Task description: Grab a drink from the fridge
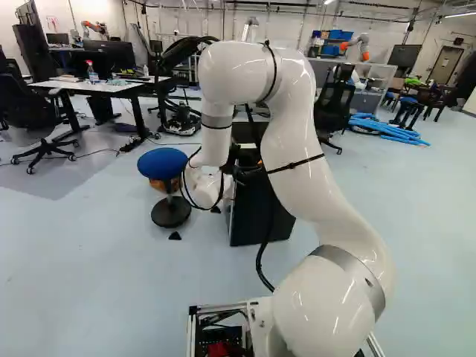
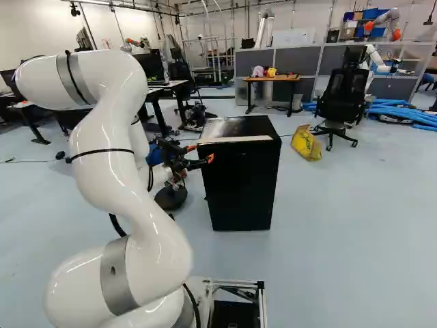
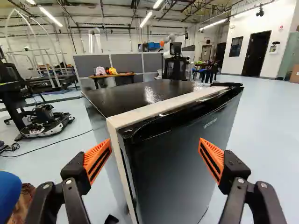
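In the right base view my gripper (image 2: pixel 203 154) stands beside the upper part of a small black fridge (image 2: pixel 240 181), near its left edge. The wrist view shows the gripper (image 3: pixel 155 158) open wide, its orange pads apart with nothing gripped between them. Ahead of the fingers is the fridge (image 3: pixel 175 163), with its dark door shut, a pale strip along the top and side edge, and a glossy black top. The arm partly hides the fridge in the left base view. No drink is visible.
A blue stool (image 1: pixel 162 163) stands left of the fridge in the left base view. Behind the fridge are a yellow object (image 2: pixel 306 143) on the floor, an office chair (image 2: pixel 339 99) and a small wooden table (image 2: pixel 273 78). Another robot (image 2: pixel 382 58) stands at the far right.
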